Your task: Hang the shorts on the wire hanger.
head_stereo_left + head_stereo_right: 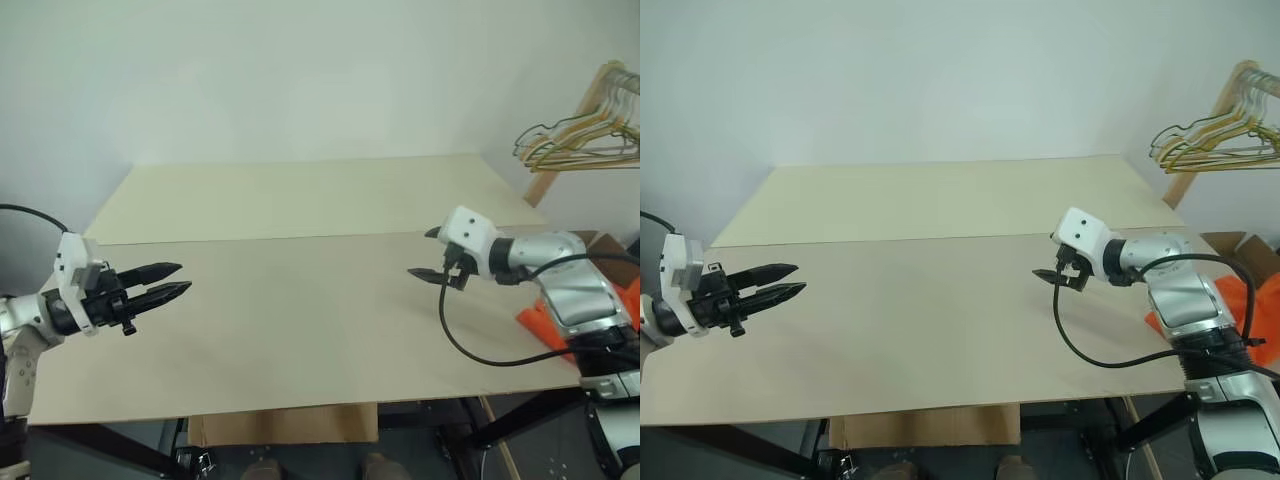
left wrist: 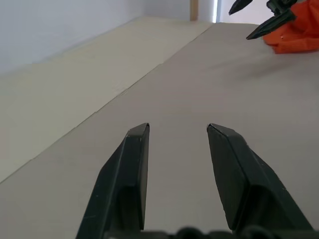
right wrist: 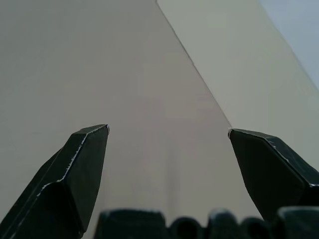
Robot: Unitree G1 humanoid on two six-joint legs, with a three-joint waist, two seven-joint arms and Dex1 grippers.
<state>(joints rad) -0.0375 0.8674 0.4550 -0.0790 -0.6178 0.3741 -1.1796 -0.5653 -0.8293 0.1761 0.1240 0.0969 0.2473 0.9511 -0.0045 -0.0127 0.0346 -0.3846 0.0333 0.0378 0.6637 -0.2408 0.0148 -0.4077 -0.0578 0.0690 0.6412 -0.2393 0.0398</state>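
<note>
The orange shorts (image 1: 533, 320) lie bunched at the table's right edge, partly hidden behind my right arm; they also appear in the left wrist view (image 2: 295, 36). A dark wire hanger (image 1: 533, 142) hangs with other hangers on a wooden rack at the far right, off the table. My right gripper (image 1: 420, 253) hovers over the right part of the table, pointing left, jaws wide open and empty (image 3: 168, 130). My left gripper (image 1: 185, 277) is over the table's left front, pointing right, open with nothing between its fingers (image 2: 178, 128). The two grippers are far apart.
The table (image 1: 300, 310) is two pale boards, with a seam running left to right. The wooden rack (image 1: 590, 105) holding several hangers stands beyond the right corner. A cardboard box (image 1: 1238, 243) sits to the right of the table.
</note>
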